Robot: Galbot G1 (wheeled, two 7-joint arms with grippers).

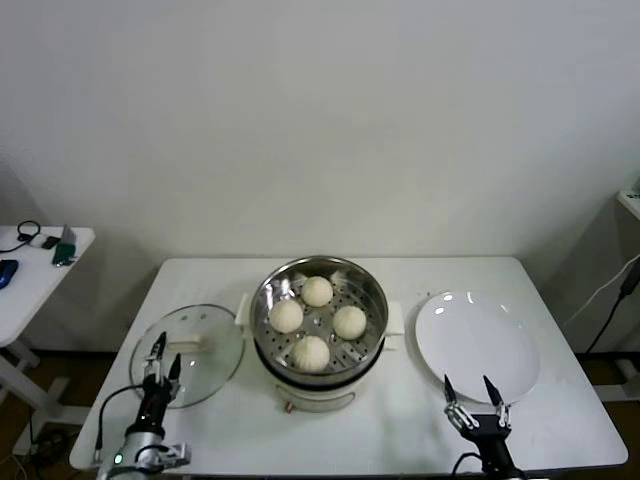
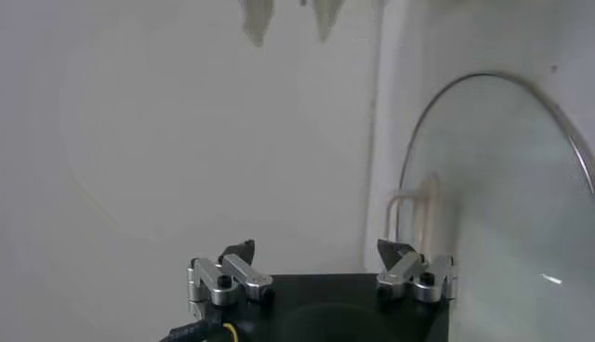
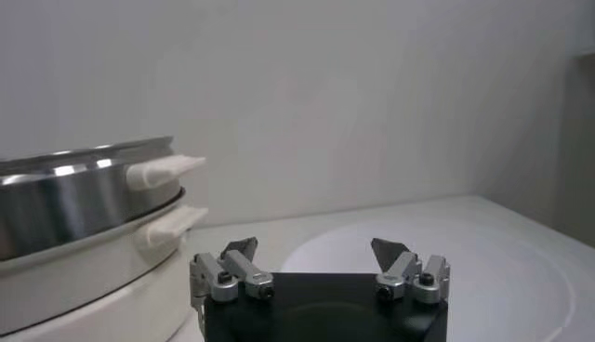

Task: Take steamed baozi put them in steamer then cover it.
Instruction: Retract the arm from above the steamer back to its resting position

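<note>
Polished steel forms the round basket of the steamer (image 1: 320,322), which you will find at the centre of the white table (image 1: 560,420), seated on a cream-white pot base with stubby side handles. Its perforated floor carries all four steamed baozi (image 1: 317,291), smooth, cream-white and round, set close in a diamond without stacking. The steamer is uncovered.

Note the cover (image 1: 190,352): a round clear glass lid with a thin metal rim and a cream-white bar handle, lying flat on the table just beside the steamer on your robot's left. A flat, glossy white plate (image 1: 478,345) lies on the opposite side, bare.

Your left gripper (image 1: 160,360) hovers at the near edge of the cover, its dark fingertips parted and holding nothing. Your right gripper (image 1: 474,392) sits at the near rim of the plate, fingers likewise spread and empty; its wrist view shows the steamer's steel wall (image 3: 84,200) and white handles alongside.
</note>
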